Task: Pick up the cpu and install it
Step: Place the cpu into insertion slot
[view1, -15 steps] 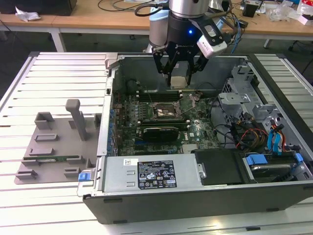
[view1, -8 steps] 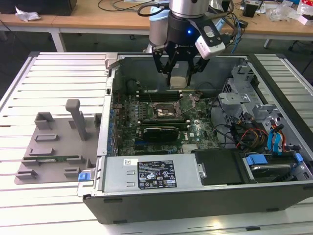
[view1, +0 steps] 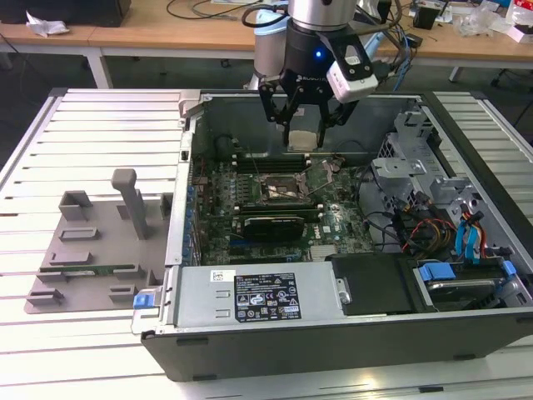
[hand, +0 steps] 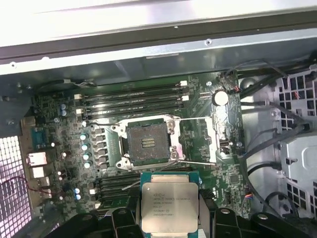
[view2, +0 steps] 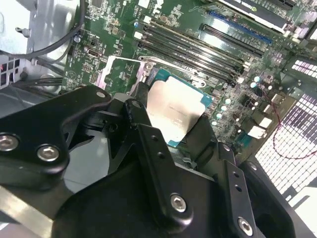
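- Tool (view1: 303,133): hangs over the far part of the open computer case (view1: 275,342), which sits on the slatted counter (view1: 92,125).
- Tool state: fingers (view2: 148,144) pinch the cpu (hand: 168,206) by two opposite edges. Silvery top plate faces up, chip roughly level. Grip looks square, no visible tilt in either wrist view.
- cpu location: in the air above the motherboard (view1: 337,221), touching nothing but the tool. Not yet seated.
- Target: CPU socket (hand: 147,144) stands empty, contact field exposed. Its load bracket (hand: 200,141) is swung open to one side, so nothing covers the opening.
- Key relation: in the exterior view the socket (view1: 279,190) lies nearer than the tool, slightly to the exterior view's left, and lower. The chip is beside the opening, not over it.
- Orientation: chip is slightly oblong, longer up and down the first wrist view than across. Its edges run about parallel to the socket frame in the first wrist view; corner keying too small to judge.
- Memory slots (hand: 131,99) flank the socket on the far side.
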You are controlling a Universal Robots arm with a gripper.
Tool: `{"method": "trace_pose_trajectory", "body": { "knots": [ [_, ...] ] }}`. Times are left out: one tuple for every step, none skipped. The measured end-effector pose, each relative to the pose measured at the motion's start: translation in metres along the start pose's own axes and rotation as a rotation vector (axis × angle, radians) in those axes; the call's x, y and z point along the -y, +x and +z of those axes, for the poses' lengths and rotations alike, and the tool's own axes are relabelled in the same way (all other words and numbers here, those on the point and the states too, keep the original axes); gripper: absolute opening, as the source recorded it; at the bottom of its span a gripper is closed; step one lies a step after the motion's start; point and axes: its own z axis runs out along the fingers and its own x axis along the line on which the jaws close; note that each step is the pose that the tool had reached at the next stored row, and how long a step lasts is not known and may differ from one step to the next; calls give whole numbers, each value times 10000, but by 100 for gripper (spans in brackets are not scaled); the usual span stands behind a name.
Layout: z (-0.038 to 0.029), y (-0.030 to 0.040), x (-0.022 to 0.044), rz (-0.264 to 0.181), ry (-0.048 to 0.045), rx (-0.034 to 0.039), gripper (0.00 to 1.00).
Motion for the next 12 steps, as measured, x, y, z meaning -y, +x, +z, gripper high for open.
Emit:
{"method": "trace_pose_trajectory", "body": {
  "knots": [
    [0, 0, 0, 99, 3, -3, 55],
    [1, 0, 0, 312, 13, -10, 55],
    [1, 0, 0, 500, 21, -18, 55],
    [2, 0, 0, 722, 28, -25, 55],
    [2, 0, 0, 845, 31, -30, 55],
    [3, 0, 0, 1037, 36, -38, 55],
    [3, 0, 0, 1155, 40, -43, 55],
    [4, 0, 0, 1319, 43, -48, 55],
    [5, 0, 0, 1530, 50, -56, 55],
    [6, 0, 0, 1706, 55, -62, 55],
    [6, 0, 0, 1862, 60, -69, 55],
    [7, 0, 0, 2028, 64, -75, 55]
  ]
}}
